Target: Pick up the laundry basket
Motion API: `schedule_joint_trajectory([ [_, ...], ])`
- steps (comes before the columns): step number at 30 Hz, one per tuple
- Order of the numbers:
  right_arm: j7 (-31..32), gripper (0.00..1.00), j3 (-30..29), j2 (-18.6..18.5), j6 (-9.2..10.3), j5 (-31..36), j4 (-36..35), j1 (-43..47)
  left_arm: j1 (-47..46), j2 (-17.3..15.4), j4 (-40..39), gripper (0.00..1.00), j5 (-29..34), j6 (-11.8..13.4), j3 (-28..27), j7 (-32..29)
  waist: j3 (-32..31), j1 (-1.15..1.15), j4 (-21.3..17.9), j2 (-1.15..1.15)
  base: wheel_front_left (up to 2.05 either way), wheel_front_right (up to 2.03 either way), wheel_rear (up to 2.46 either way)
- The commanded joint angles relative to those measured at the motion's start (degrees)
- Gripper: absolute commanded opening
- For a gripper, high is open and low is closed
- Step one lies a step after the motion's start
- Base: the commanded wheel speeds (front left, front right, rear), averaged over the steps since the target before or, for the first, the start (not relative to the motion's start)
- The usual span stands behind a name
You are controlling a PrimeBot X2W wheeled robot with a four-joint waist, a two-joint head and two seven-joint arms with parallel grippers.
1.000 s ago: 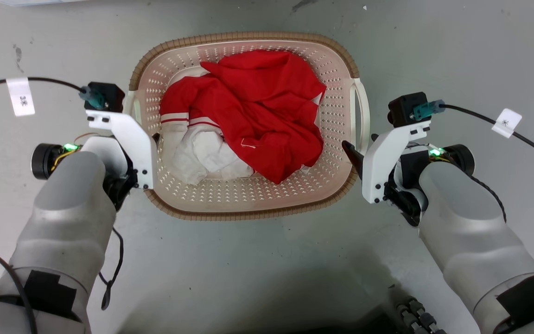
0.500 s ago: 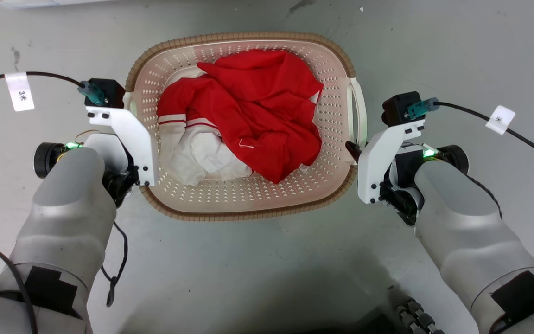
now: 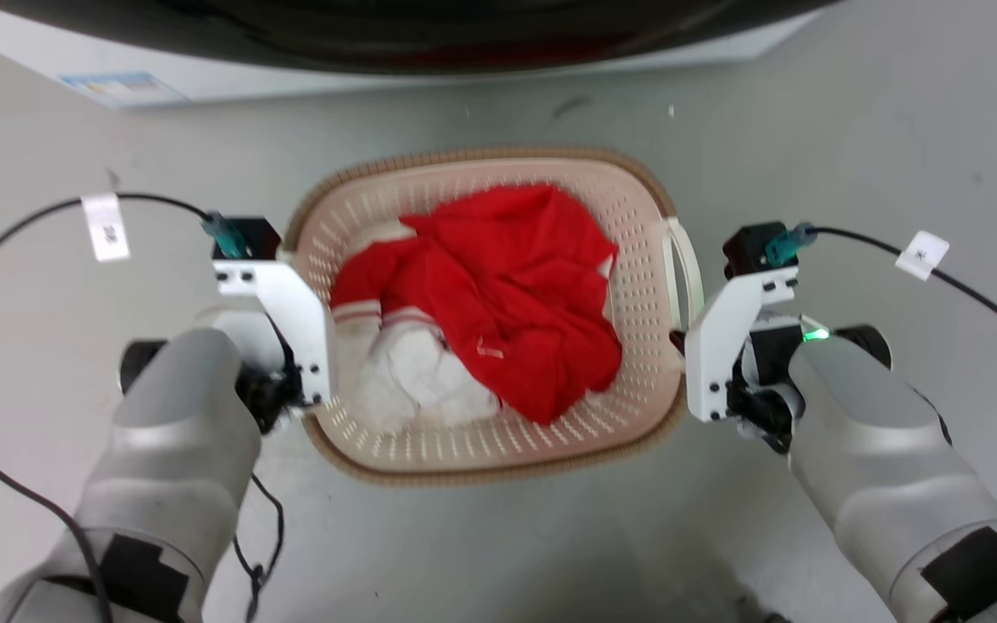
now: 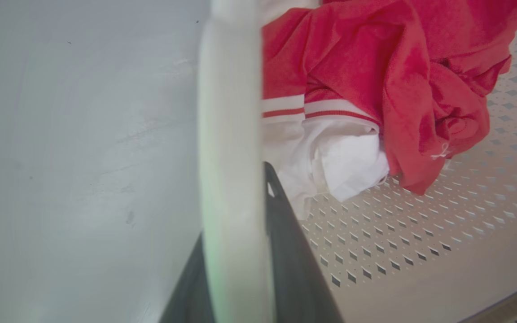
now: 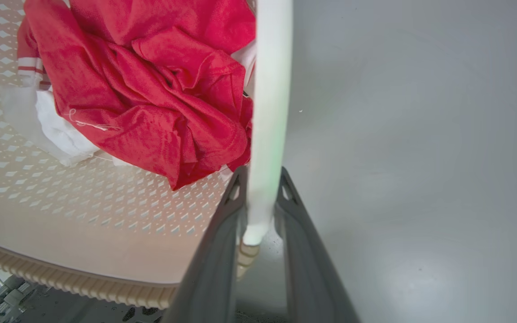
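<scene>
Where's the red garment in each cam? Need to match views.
Head view: red garment at centre, inside the laundry basket.
Left wrist view: upper right, right of the left handle.
Right wrist view: upper left, left of the right handle.
Shared landmark: the red-striped white cuff beside it.

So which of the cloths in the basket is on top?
The red one: it lies crumpled over the white one, which peeks out beneath it on the left side of the basket.
</scene>
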State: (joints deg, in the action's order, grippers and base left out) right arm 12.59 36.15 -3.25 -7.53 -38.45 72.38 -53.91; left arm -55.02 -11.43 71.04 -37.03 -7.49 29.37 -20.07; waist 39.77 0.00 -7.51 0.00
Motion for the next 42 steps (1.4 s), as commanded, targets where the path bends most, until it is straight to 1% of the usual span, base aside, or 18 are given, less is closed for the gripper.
schedule_joint_trajectory([
  [1,0.8,0.00,0.4,-0.6,0.08,-0.2,0.4,1.3,1.3,0.6,0.0,0.00,-0.7,0.0,0.5,-0.8,-4.5,0.00,1.1,0.00,0.00,0.00,0.00],
  [6,3.3,0.00,1.1,-1.3,0.08,-0.9,0.8,3.7,3.9,2.1,-0.1,0.00,-3.0,-0.1,1.6,-4.7,-10.7,0.00,2.0,0.00,0.00,0.00,0.00],
  [13,6.5,0.00,2.1,-1.7,0.08,-1.7,1.1,7.2,7.6,2.9,-0.8,0.00,-5.9,-0.1,3.4,-9.8,-19.5,0.00,3.4,0.00,0.00,0.00,0.00],
  [14,6.5,0.00,2.1,-1.7,0.08,-1.7,1.1,7.2,7.6,2.9,-0.8,0.00,-5.9,-0.1,3.4,-9.8,-19.5,0.00,3.4,0.00,0.00,0.00,0.00],
  [25,11.8,0.00,2.8,-2.1,0.08,-3.3,1.3,9.5,10.4,3.2,-1.1,0.00,-8.6,-0.2,5.6,-12.5,-29.6,0.00,4.6,0.00,0.00,0.00,0.00],
  [33,15.8,0.00,3.0,-2.3,0.07,-4.2,1.4,11.5,12.8,3.0,-0.6,0.00,-10.3,-0.2,6.9,-13.6,-35.6,0.00,4.1,0.00,0.00,0.00,0.00],
  [42,22.4,0.00,2.0,-3.1,0.08,-4.8,1.5,13.7,15.5,3.0,-0.7,0.00,-12.2,-0.2,8.4,-17.1,-39.8,0.00,3.4,0.00,0.00,0.00,0.00],
])
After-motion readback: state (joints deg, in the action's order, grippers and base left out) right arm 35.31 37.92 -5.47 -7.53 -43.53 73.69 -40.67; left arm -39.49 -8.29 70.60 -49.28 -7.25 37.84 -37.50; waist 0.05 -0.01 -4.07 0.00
